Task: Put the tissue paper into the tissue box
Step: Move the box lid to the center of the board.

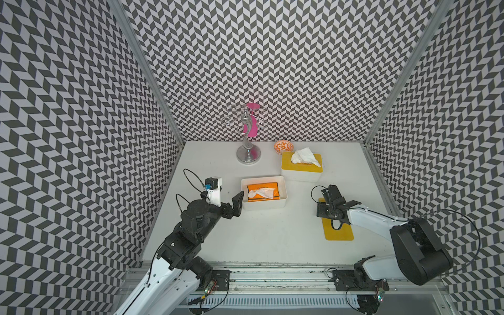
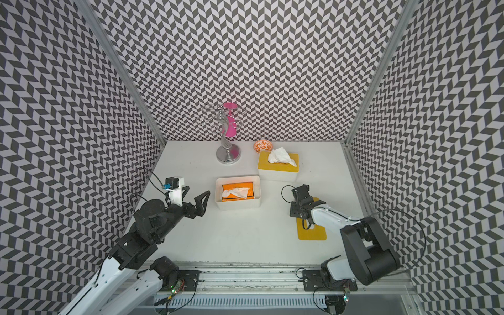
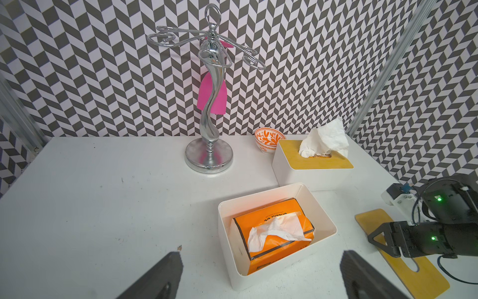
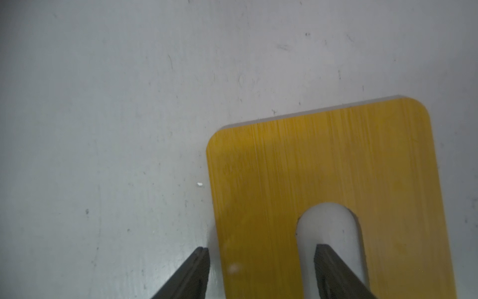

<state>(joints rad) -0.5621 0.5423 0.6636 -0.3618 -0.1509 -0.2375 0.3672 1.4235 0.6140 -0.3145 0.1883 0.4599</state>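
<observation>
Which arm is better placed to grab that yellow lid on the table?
Right. The right gripper straddles the yellow lid, one finger in its slot, one outside its edge. The left gripper hangs open by the lidless tissue box, away from the lid.

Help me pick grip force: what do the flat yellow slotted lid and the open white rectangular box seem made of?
The flat yellow slotted lid looks like bamboo or wood with a matte finish: fine straight grain lines run across it. The open white rectangular box is probably plastic, smooth with a slight sheen: thin even walls, rounded corners.
</observation>
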